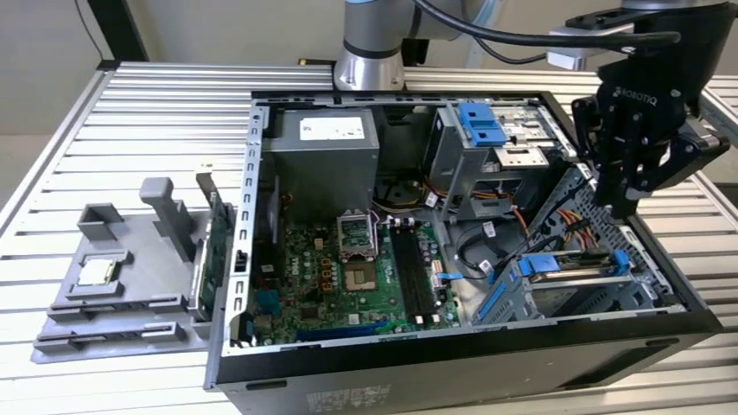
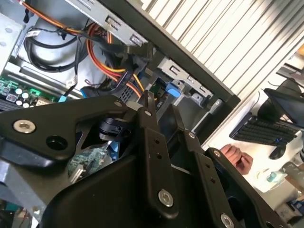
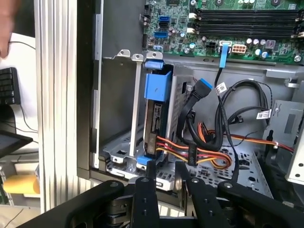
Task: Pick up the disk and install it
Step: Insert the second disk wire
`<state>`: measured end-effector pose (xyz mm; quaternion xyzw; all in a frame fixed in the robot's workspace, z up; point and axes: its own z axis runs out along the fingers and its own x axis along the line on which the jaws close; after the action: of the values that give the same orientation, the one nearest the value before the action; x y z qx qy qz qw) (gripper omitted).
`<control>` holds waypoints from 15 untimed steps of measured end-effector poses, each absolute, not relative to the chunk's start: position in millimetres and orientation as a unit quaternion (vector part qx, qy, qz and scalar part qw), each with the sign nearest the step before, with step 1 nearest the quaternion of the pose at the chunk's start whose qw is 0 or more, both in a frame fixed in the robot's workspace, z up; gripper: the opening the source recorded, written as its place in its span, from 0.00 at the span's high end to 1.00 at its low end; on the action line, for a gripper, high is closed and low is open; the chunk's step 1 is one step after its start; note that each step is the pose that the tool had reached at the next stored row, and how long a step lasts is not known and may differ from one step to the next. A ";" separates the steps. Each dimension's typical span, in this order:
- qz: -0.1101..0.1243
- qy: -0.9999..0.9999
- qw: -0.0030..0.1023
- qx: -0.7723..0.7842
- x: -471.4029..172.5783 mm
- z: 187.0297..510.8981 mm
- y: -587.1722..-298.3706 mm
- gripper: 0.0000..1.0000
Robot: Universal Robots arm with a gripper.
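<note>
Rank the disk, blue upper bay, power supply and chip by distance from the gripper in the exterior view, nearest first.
From the gripper, in the exterior view:
1. disk: low in the case, just below the gripper.
2. blue upper bay: toward the exterior view's left, higher up.
3. power supply: further left, at the case's corner.
4. chip: on the tray outside the case, far left.

Black jointed hand with silver screws, grey arm, black cable.
</note>
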<state>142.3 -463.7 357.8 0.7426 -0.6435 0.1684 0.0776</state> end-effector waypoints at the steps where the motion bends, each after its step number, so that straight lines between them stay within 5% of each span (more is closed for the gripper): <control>1: 0.169 -0.643 0.079 0.743 145.2 356.7 -462.4 0.00; 15: 0.164 -0.597 0.078 0.781 147.3 350.7 -461.5 0.00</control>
<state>147.3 -461.5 350.7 0.7812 -0.5972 0.1643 0.0780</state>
